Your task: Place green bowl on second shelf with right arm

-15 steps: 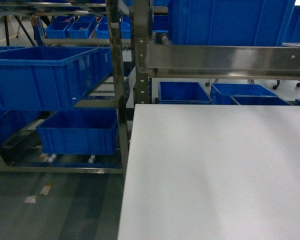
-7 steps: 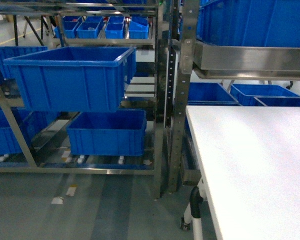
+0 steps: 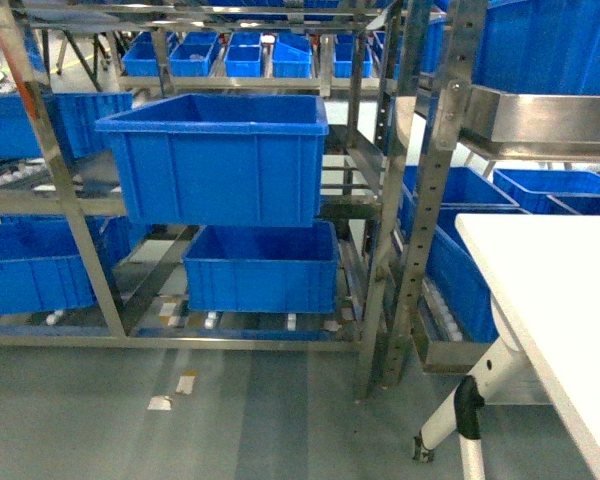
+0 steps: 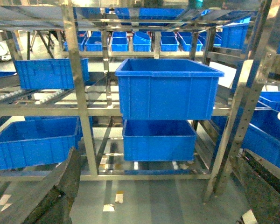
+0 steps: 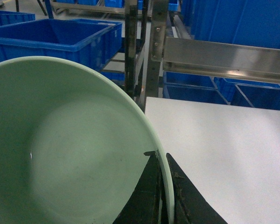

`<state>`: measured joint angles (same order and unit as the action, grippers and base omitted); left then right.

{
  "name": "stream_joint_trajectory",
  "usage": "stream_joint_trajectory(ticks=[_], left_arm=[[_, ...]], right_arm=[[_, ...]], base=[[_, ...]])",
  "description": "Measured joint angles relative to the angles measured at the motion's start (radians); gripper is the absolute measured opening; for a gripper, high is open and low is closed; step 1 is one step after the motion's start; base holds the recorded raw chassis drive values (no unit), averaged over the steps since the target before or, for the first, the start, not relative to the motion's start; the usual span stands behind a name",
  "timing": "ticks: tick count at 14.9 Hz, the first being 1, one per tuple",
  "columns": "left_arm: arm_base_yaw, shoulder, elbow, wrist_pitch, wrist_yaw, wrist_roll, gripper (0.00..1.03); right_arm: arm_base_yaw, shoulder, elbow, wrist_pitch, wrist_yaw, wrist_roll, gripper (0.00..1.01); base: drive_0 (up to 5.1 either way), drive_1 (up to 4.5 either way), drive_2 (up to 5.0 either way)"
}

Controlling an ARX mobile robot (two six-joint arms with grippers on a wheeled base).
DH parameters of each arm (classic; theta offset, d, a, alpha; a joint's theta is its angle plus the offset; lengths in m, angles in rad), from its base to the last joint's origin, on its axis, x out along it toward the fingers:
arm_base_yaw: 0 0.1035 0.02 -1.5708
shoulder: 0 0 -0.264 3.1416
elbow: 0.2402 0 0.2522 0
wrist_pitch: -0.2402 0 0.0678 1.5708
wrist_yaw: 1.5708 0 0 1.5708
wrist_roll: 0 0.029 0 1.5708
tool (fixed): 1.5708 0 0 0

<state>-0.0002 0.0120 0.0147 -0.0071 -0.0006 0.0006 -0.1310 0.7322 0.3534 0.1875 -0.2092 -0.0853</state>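
The pale green bowl [image 5: 60,149] fills the left of the right wrist view, with my right gripper [image 5: 161,157] shut on its rim, one black finger inside and one outside. It hangs over the edge of the white table [image 5: 224,140]. The second shelf [image 3: 50,201] is a steel rack tier bearing a large deep blue crate [image 3: 215,160]; the left wrist view shows the same second shelf [image 4: 51,110] and crate [image 4: 168,88]. My left gripper [image 4: 159,156] is open and holds nothing, its dark fingers [image 4: 60,186] at the frame's sides. Neither gripper shows in the head view.
Steel uprights [image 3: 430,190] stand between the rack and the white table [image 3: 550,300]. A lower blue crate [image 3: 262,268] sits under the large one, with more crates behind and to the left. A steel rail [image 5: 224,58] crosses above the table. Grey floor [image 3: 230,420] lies before the rack.
The head view has swung left: the rack and its large blue crate moved from the left edge toward the middle, and the white table slid to the right edge.
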Motion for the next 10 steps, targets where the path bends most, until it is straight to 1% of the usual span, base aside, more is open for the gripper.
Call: stream_joint_trajectory(ticks=[10], left_arm=[[0.0, 0.0, 0.0, 0.002, 0.0, 0.0, 0.98]], right_arm=[[0.0, -0.001, 0.0, 0.0, 0.0, 0.0, 0.02]], base=[[-5.0, 2.46, 2.5]])
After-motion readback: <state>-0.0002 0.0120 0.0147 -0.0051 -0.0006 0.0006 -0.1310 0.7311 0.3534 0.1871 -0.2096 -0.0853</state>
